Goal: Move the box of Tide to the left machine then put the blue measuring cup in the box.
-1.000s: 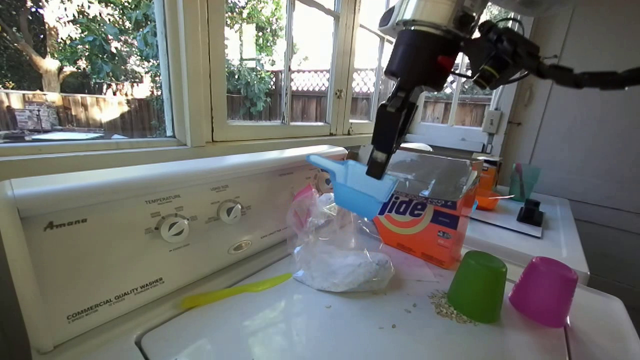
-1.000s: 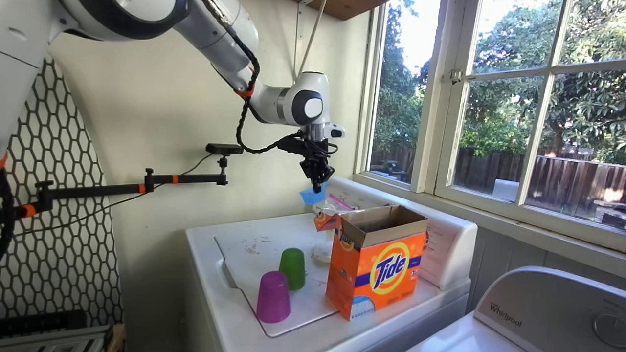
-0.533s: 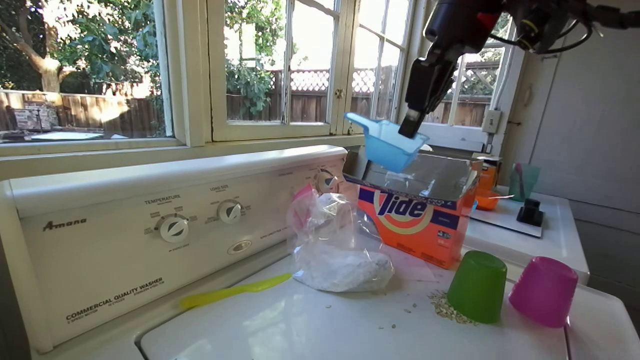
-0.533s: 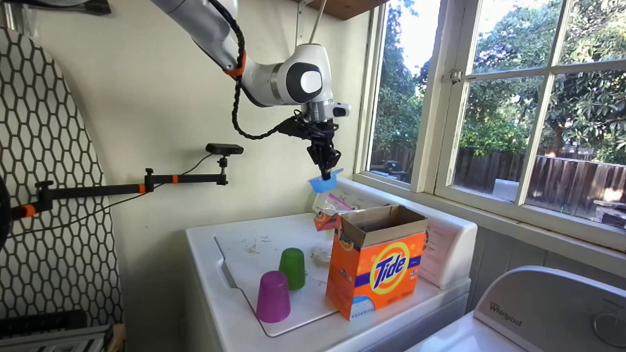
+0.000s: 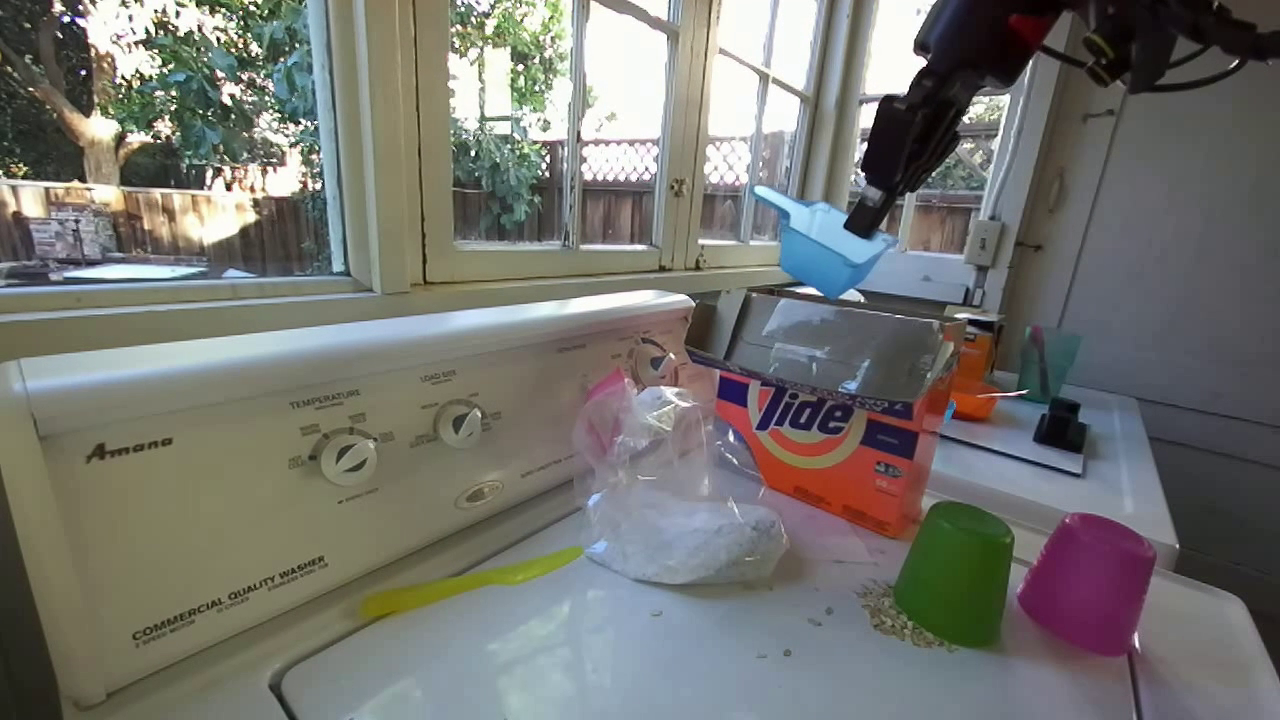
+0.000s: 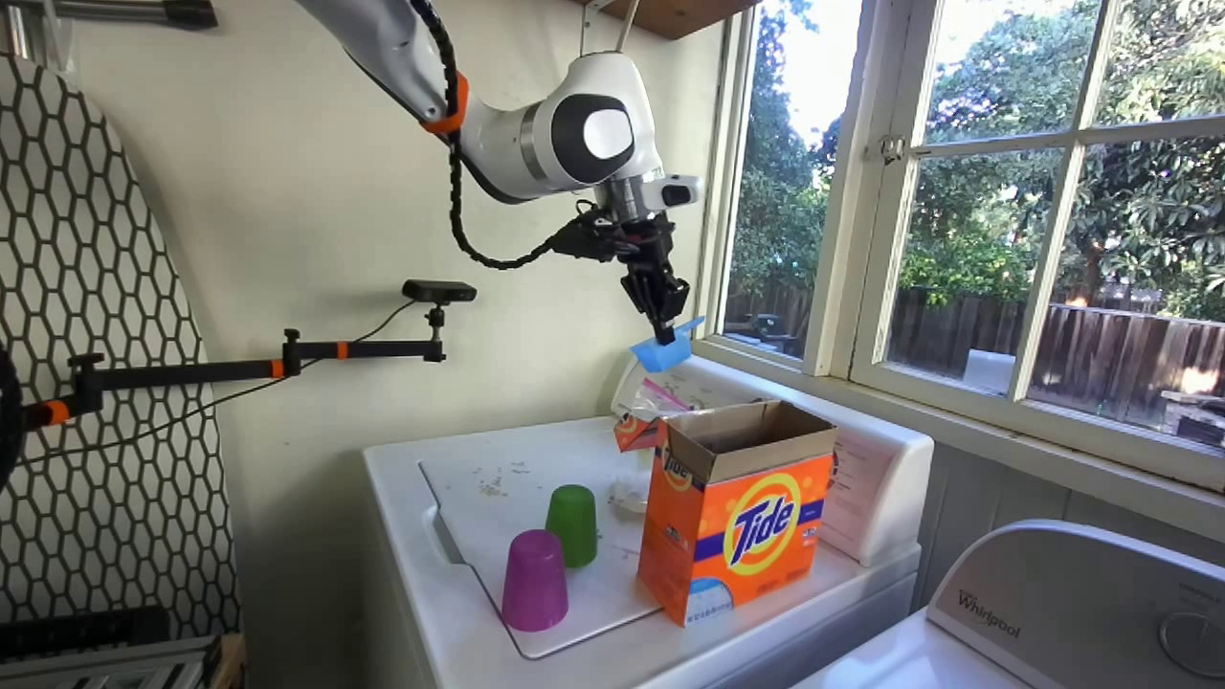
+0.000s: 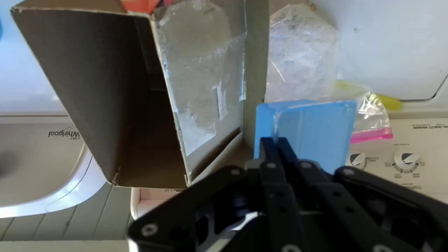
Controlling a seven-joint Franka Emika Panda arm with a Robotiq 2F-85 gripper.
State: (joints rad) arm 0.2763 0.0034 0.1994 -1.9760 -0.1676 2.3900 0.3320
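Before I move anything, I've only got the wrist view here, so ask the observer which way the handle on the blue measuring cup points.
Observer: The handle of the blue measuring cup angles upward, toward the window side.
Operator: My picture gives me no height. Is it up high enough for the drop-in?
Observer: It seems so: in both exterior views it shows above the near wall of the Tide box.
Operator: Is anything standing outside my picture that I should steer clear of?
Observer: Yes, a green cup and a magenta cup stand upside down on the Amana washer.
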